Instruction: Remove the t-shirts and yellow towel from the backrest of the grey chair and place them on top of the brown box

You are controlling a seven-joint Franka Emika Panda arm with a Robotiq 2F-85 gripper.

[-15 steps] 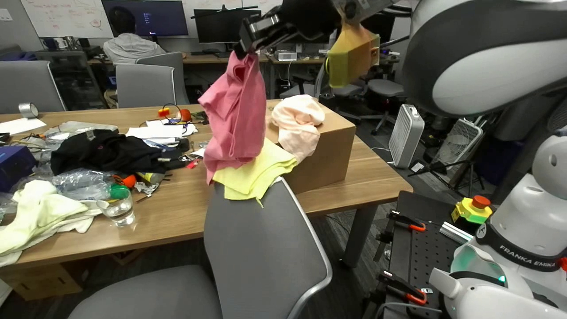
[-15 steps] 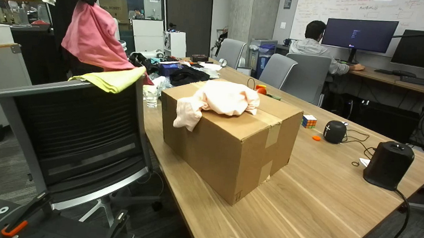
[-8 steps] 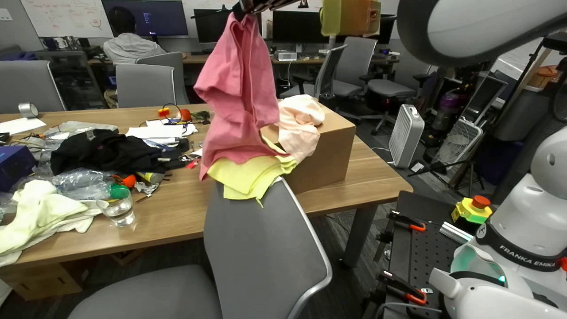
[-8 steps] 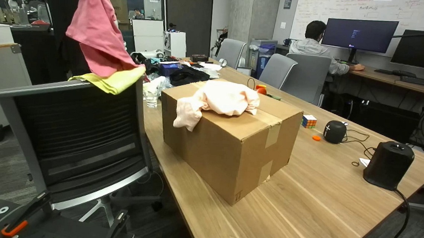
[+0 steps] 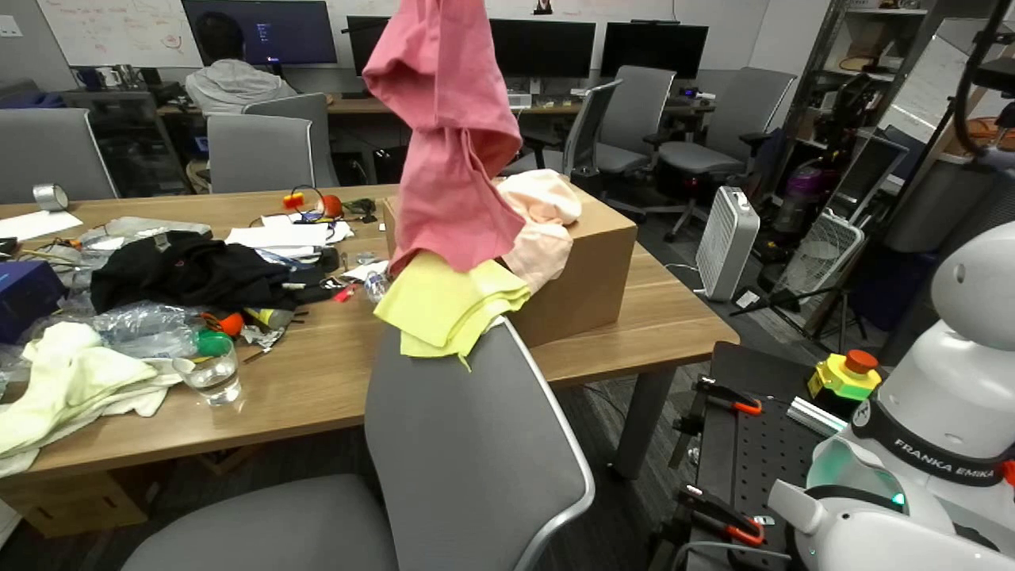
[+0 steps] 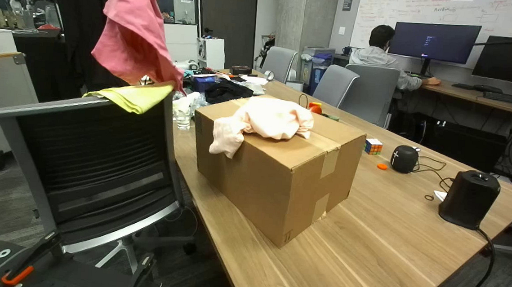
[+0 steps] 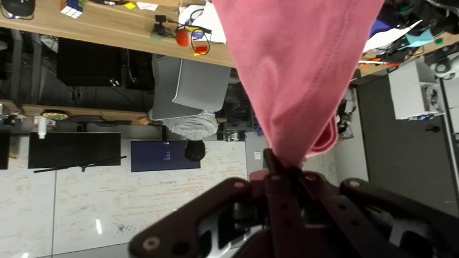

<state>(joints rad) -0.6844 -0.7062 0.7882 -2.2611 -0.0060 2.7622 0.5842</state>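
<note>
My gripper [image 7: 288, 168] is shut on the pink t-shirt [image 7: 297, 71] in the wrist view. It is above the frame in both exterior views. The pink t-shirt hangs down above the chair back [image 5: 448, 159] [image 6: 135, 31]. Its lower edge overlaps the yellow towel [image 5: 444, 305] [image 6: 135, 97] in view; I cannot tell if they touch. The folded yellow towel lies over the top of the grey chair's backrest [image 5: 476, 428] [image 6: 97, 164]. The brown box [image 5: 595, 274] [image 6: 244, 183] stands on the table beside the chair. A crumpled peach t-shirt [image 5: 543, 210] [image 6: 276, 118] lies on the box.
The wooden table [image 5: 317, 381] holds a glass of water [image 5: 212, 377], a black cloth [image 5: 190, 274], a pale yellow cloth [image 5: 67, 377] and loose clutter. A Rubik's cube [image 6: 373, 146] and black speakers [image 6: 404, 159] [image 6: 469, 200] are past the box. A person [image 6: 384, 53] sits behind.
The pink t-shirt has risen in my grip and shifted slightly toward the box. The gripper has gone out above both exterior views. The yellow towel and peach t-shirt have stayed in place.
</note>
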